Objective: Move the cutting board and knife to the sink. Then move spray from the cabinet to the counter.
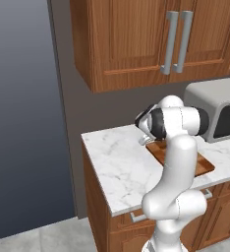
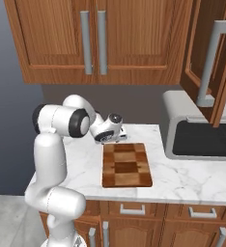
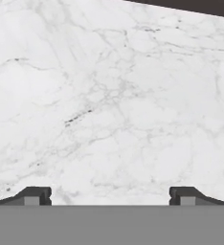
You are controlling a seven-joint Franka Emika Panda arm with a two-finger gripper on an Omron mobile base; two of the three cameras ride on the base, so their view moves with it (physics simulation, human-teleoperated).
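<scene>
The checkered wooden cutting board (image 2: pixel 126 165) lies flat on the white marble counter (image 2: pixel 182 179), near its front edge; the arm covers part of the cutting board (image 1: pixel 204 165) in the left base view. My gripper (image 2: pixel 116 139) hangs just behind the board's back left corner, pointing down at bare counter (image 3: pixel 109 95). Its jaws are open, the fingertips (image 3: pixel 35 195) far apart with nothing between them. The gripper (image 1: pixel 145 140) sits low over the marble. Knife, sink and spray are out of view. Reddish-brown upper cabinet (image 2: pixel 57 38) doors hang above.
A grey microwave (image 2: pixel 197 131) stands on the counter to the board's right, also seen as the microwave (image 1: pixel 216 106) behind the arm. One cabinet door (image 2: pixel 209 58) at the right swings open above it. The counter ends at the left (image 1: pixel 90 162), beside a grey wall.
</scene>
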